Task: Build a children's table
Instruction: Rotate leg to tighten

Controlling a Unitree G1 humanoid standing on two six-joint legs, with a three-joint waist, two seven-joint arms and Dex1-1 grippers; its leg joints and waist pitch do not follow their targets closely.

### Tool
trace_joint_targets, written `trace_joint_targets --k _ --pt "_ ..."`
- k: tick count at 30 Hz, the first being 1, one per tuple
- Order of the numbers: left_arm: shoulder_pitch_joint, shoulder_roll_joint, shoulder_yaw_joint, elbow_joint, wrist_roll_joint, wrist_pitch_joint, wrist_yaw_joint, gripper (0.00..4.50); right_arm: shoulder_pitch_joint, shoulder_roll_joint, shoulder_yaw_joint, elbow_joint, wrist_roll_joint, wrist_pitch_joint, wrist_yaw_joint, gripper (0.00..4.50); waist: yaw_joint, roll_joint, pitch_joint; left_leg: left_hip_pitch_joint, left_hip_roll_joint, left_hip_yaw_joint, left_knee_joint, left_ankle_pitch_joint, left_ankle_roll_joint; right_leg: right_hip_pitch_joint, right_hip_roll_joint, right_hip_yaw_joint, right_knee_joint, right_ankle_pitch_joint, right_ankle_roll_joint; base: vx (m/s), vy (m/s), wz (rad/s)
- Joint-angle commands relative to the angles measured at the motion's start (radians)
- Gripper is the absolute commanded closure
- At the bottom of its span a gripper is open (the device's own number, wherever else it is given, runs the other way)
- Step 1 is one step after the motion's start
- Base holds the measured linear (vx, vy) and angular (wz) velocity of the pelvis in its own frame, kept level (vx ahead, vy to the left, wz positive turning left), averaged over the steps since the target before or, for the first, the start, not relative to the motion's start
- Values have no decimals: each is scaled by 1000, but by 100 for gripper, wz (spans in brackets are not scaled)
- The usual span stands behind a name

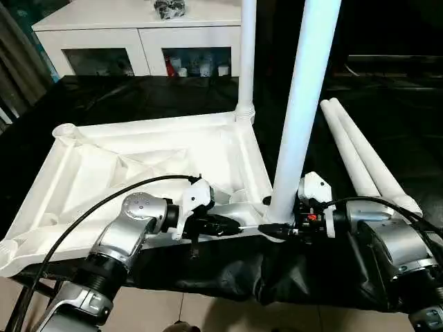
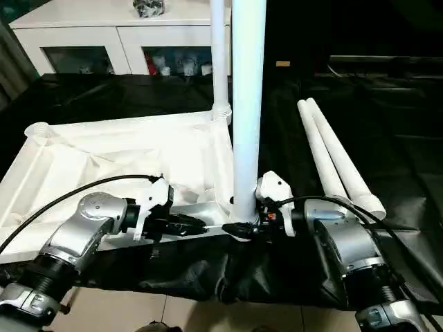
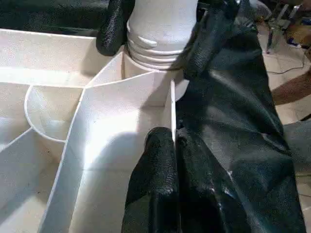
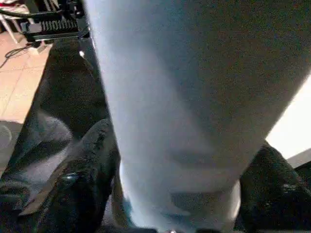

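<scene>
The white tabletop (image 1: 138, 162) lies upside down on black cloth, ribs up, with a round socket at its far left corner (image 1: 64, 130). One white leg (image 1: 246, 62) stands upright in the far right corner socket. A second leg (image 1: 303, 104) stands in the near right corner socket (image 3: 150, 60). My right gripper (image 1: 280, 229) is at that leg's base, one black finger (image 4: 82, 184) pressed against each side. My left gripper (image 3: 174, 143) is shut on the tabletop's thin near rim, just left of that corner. Two more legs (image 1: 360, 155) lie side by side on the cloth to the right.
A white cabinet (image 1: 138, 31) with glass doors stands behind the work surface. Black cloth (image 1: 394, 90) covers the surface and hangs over its near edge above the tiled floor (image 1: 201, 311). Black cables loop over both forearms.
</scene>
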Motion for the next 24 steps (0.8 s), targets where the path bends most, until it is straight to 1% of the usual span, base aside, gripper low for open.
trace_joint_targets --k 1,3,4,8,9,10,11,12,13,14,15,16,17,18,19,20,21,22,23,24 --pt "-17 5 10 -48 -31 -6 -7 450 9 -6 10 -29 12 8 19 169 -1 -19 -66 17 53 -22 -66 -182 105 51 -52 37 -62 -240 -232 0 0 0" --pt "-14 7 8 -51 -32 0 -11 450 13 -7 10 -35 21 21 23 173 -1 -20 -66 18 53 -23 -66 -184 104 51 -52 37 -63 -240 -233 0 0 0" --pt "-12 7 8 -51 -32 4 -12 450 20 -8 10 -41 30 31 29 175 -1 -18 -66 18 54 -23 -66 -183 104 52 -52 37 -62 -239 -234 0 0 0" --pt "-12 1 12 -48 -35 11 1 450 30 -4 11 -40 36 43 32 180 -1 -20 -66 17 53 -22 -65 -188 101 52 -53 37 -63 -248 -231 0 0 0" --pt "-21 -14 16 -30 -21 9 40 450 32 15 6 -26 30 59 -3 180 -1 -21 -65 17 53 -22 -65 -194 99 51 -52 37 -64 -258 -230 0 0 0" --pt "-39 -39 20 2 6 1 107 450 27 56 -9 5 16 56 -76 180 -2 -21 -63 17 53 -22 -66 -205 93 50 -53 38 -66 -279 -226 0 0 0" --pt "-40 -41 20 5 9 0 112 450 26 60 -11 8 15 54 -83 180 -5 -21 -62 19 51 -23 -67 -217 83 46 -52 38 -70 -304 -219 0 0 0" --pt "-49 -52 21 19 21 -5 140 450 22 79 -19 24 10 45 -117 180 -5 -21 -61 21 50 -23 -67 -229 76 46 -53 37 -73 -323 -215 0 0 0" --pt "-78 -93 28 62 49 -5 231 450 2 139 -31 78 -25 26 -236 180 -10 -23 -58 22 47 -24 -69 -254 57 43 -53 37 -79 -383 -195 0 0 0" --pt "-82 -98 29 68 53 -5 244 450 -2 147 -33 85 -29 25 -252 180 -10 -23 -58 22 47 -24 -69 -254 57 43 -53 37 -79 -383 -195 0 0 0" --pt "-112 -141 37 112 73 -1 334 450 -28 203 -34 139 -68 23 -370 180 -15 -24 -56 24 44 -26 -70 -275 40 43 -53 35 -84 -427 -180 0 0 0" --pt "-121 -156 39 125 78 2 362 450 -37 222 -31 156 -82 17 -407 181 -23 -22 -54 25 42 -27 -73 -289 23 41 -52 34 -89 -452 -170 0 0 0" --pt "-125 -162 40 131 80 2 374 450 -40 229 -32 162 -84 18 -421 181 -29 -24 -54 26 40 -30 -73 -307 16 44 -53 31 -91 -483 -157 0 0 0" --pt "-138 -180 45 149 86 5 413 450 -52 256 -34 183 -93 20 -466 181 -31 -27 -56 26 40 -30 -72 -306 20 45 -55 32 -93 -486 -151 0 0 0" --pt "-172 -229 56 192 95 9 503 450 -84 330 -37 233 -120 19 -588 181 -40 -23 -53 25 37 -31 -72 -316 21 40 -53 31 -96 -506 -145 0 0 0" --pt "-172 -229 56 192 95 9 503 450 -84 330 -37 233 -120 19 -588 181 -40 -23 -53 25 37 -31 -72 -316 21 40 -53 31 -96 -506 -145 0 0 0" --pt "-199 -265 66 228 106 10 586 450 -117 393 -48 279 -144 26 -715 181 -47 -23 -54 27 36 -32 -71 -323 17 37 -52 29 -100 -523 -134 0 0 0" --pt "-199 -265 66 228 106 10 586 450 -117 393 -48 279 -144 26 -715 181 -50 -23 -53 28 33 -31 -70 -325 14 34 -51 28 -102 -532 -132 0 0 0" --pt "-212 -281 65 249 115 0 615 450 -141 433 -67 316 -146 29 -787 181 -49 -24 -55 29 34 -33 -70 -329 18 37 -54 27 -104 -540 -128 0 0 0" --pt "-218 -293 67 257 114 -7 625 450 -156 454 -74 339 -148 20 -818 181 -51 -28 -55 27 34 -33 -71 -328 23 36 -54 28 -105 -540 -127 0 0 0"
